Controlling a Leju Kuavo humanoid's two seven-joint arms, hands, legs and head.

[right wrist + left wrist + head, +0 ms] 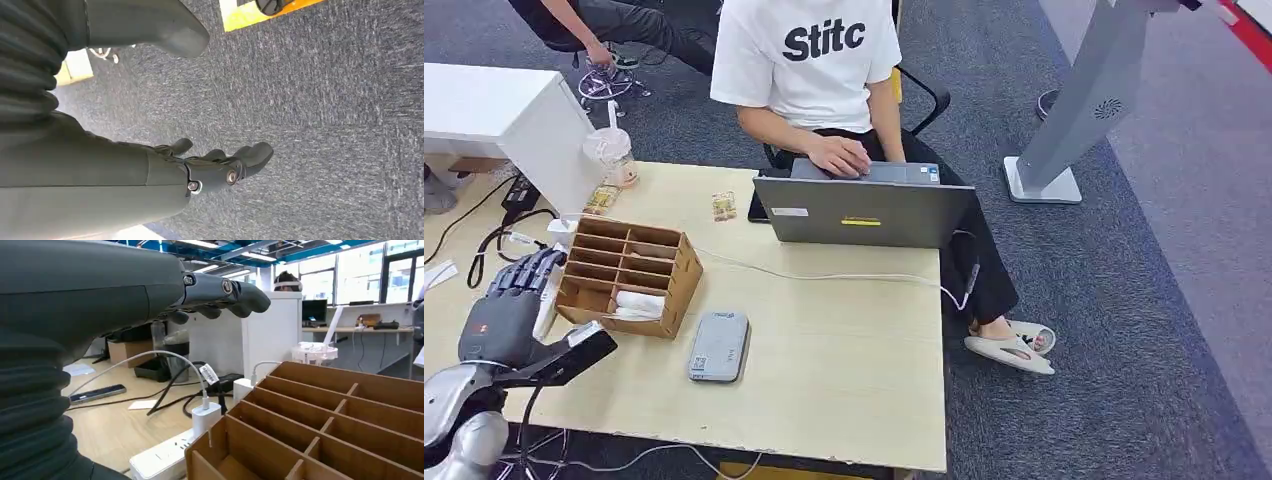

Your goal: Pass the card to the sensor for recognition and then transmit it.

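Observation:
A brown cardboard organizer (629,272) with several slots stands at the table's left. A white bundle lies in one of its near slots. A flat grey sensor box (720,346) lies on the table just right of the organizer. My left hand (516,297) hovers left of the organizer, fingers stretched out and holding nothing. In the left wrist view the left hand (220,294) reaches out beside the organizer (330,415). My right hand (220,167) hangs over grey carpet, fingers loosely apart and empty.
A person in a white T-shirt (809,60) types on a grey laptop (864,211) at the table's far edge. A white cable (824,274) crosses the table. A plastic cup (610,156), a power strip (162,459) with a charger (206,416) and black cables sit left of the organizer.

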